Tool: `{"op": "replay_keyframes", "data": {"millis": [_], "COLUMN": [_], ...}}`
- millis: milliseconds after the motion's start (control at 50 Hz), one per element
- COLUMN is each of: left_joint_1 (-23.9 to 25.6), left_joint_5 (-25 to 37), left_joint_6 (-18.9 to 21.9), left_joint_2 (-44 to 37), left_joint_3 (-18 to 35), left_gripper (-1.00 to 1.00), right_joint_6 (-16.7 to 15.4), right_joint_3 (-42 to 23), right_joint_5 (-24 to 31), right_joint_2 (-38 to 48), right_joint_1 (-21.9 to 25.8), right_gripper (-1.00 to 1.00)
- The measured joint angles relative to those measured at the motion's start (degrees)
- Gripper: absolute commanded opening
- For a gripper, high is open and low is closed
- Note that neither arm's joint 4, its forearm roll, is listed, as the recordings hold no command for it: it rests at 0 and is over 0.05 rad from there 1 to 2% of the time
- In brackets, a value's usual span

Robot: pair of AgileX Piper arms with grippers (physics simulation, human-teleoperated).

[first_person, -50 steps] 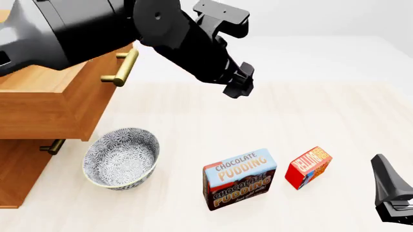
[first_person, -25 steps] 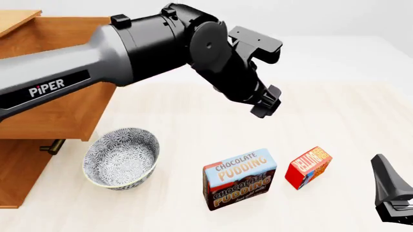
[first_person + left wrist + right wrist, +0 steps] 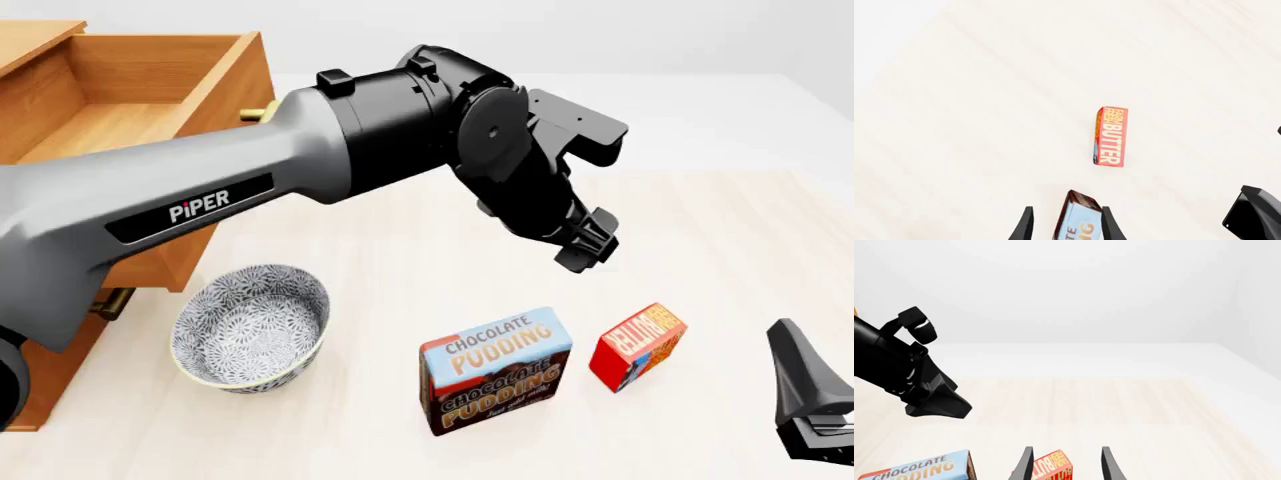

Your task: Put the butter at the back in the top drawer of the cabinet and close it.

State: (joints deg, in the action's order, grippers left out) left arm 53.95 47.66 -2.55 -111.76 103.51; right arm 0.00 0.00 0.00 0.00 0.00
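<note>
I have the left hand (image 3: 587, 245) hanging in the middle of the front view, above the table (image 3: 694, 230) and just up-left of the butter (image 3: 638, 345), which stands on the table at lower right beside the Chocolate Pudding box (image 3: 497, 368). The two boxes are close but not touching. In the left wrist view the butter (image 3: 1110, 136) lies ahead of my fingers (image 3: 1025, 227), which are spread with the pudding box's corner showing between them. So I judge I am lined up on the wrong box and need to carry the hand further toward the butter before I go down.

To do this well, I would centre the butter between the fingers, turn the wrist so they close across its narrow faces, and descend on the side away from the pudding box so as not to knock it.

The right hand (image 3: 814, 400) waits at the lower right edge, its fingers (image 3: 1107, 465) apart and holding nothing, close enough to the butter that I must mind it.

The top drawer (image 3: 147, 110) of the cabinet (image 3: 54, 330) stands open at upper left; the patterned bowl (image 3: 251, 325) sits just in front of it.
</note>
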Motion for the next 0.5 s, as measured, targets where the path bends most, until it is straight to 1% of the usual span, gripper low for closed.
{"op": "replay_keyframes", "data": {"millis": [500], "left_joint_1": [2.36], "left_joint_5": [0.57], "left_joint_6": [-0.98], "left_joint_2": [-4.6], "left_joint_3": [3.77], "left_gripper": [1.0], "right_joint_6": [0.0], "right_joint_3": [0.0], "right_joint_5": [0.0], "right_joint_2": [0.0], "right_joint_1": [0.0], "right_gripper": [1.0]}}
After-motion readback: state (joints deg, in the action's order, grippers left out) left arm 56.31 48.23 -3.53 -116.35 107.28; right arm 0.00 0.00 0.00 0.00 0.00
